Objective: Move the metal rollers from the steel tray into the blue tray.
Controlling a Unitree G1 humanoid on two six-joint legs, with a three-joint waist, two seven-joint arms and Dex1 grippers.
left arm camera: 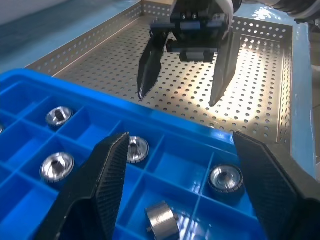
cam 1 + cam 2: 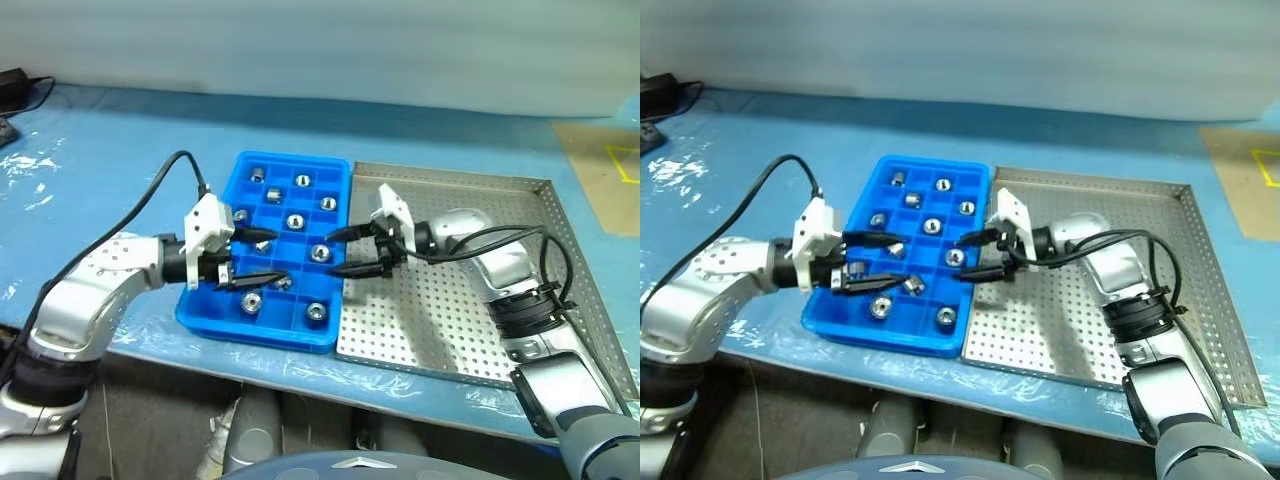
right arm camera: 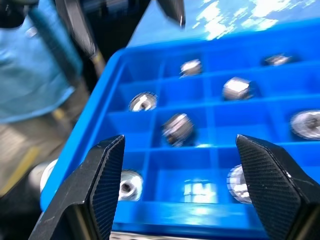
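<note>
The blue tray (image 2: 256, 334) lies on the table with the steel tray (image 2: 460, 181) against its right side. Several metal rollers sit in the blue tray's compartments, among them one (image 2: 320, 252) near the right edge and one (image 2: 251, 301) near the front. My left gripper (image 2: 278, 257) hovers over the blue tray, pointing right, open and empty. A tilted roller (image 1: 161, 220) lies in a compartment below its fingers. My right gripper (image 2: 332, 253) faces it from the steel tray's side, over the blue tray's right edge, also open and empty.
Both trays rest on a pale blue sheet (image 2: 110, 160) that covers the table. A black cable and plug (image 2: 15, 88) lie at the back left. A brown board with yellow tape (image 2: 605, 165) is at the far right. The table's front edge runs just below the trays.
</note>
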